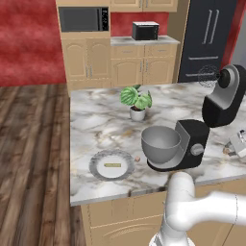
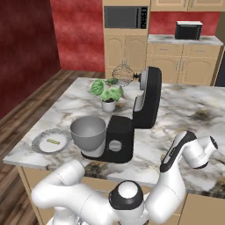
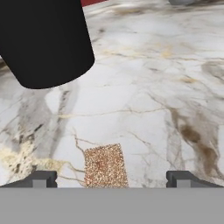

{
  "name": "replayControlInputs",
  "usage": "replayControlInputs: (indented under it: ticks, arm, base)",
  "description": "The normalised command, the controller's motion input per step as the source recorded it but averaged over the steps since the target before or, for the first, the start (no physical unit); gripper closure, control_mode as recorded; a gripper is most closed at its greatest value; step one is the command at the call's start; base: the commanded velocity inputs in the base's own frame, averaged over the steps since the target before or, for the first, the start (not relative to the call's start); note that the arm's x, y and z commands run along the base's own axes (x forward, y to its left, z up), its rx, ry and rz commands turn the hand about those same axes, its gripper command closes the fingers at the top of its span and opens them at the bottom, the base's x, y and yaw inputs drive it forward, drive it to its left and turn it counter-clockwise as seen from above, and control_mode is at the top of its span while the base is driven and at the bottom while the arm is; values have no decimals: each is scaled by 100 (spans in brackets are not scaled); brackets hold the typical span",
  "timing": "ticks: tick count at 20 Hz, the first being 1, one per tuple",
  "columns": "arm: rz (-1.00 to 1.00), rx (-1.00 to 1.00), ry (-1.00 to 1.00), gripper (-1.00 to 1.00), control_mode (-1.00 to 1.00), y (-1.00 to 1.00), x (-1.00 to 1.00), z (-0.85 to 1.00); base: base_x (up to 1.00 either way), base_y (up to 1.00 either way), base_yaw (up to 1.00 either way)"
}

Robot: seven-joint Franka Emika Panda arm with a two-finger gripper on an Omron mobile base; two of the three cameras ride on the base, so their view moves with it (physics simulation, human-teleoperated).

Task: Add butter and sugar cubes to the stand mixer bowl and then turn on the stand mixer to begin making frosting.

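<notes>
Gripper (image 3: 111, 178) standing fully open over the marble counter (image 3: 144, 87), gripping nothing, a sugar cube (image 3: 105, 165) lying between its fingertips, another sugar cube (image 1: 138, 158) sitting beside the plate (image 1: 96, 162), butter (image 1: 112, 165) resting on that plate, stand mixer bowl (image 1: 160, 143) sitting on the stand mixer (image 1: 193, 144) base.

Both base views share the stand mixer (image 1: 192, 144).

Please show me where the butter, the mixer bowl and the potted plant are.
butter (image 1: 113, 165): left base view, middle of the stick on the plate.
stand mixer bowl (image 1: 161, 145): left base view, front outer wall.
potted plant (image 2: 106, 90): right base view, on its leaves.
</notes>
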Motion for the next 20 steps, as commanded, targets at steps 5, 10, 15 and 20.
replayControlInputs:
  ticks: [5, 10, 15, 20]
  arm:
    - [0, 0, 0, -100, -100, 8, 0, -3]
    - [0, 0, 0, -100, -100, 17, 0, -6]
    - [0, 0, 0, 100, -100, 9, 0, -15]
    - [0, 0, 0, 100, -100, 6, 0, -28]
  base:
    - [0, 0, 0]
    - [0, 0, 0]
    - [0, 0, 0]
    - [0, 0, 0]
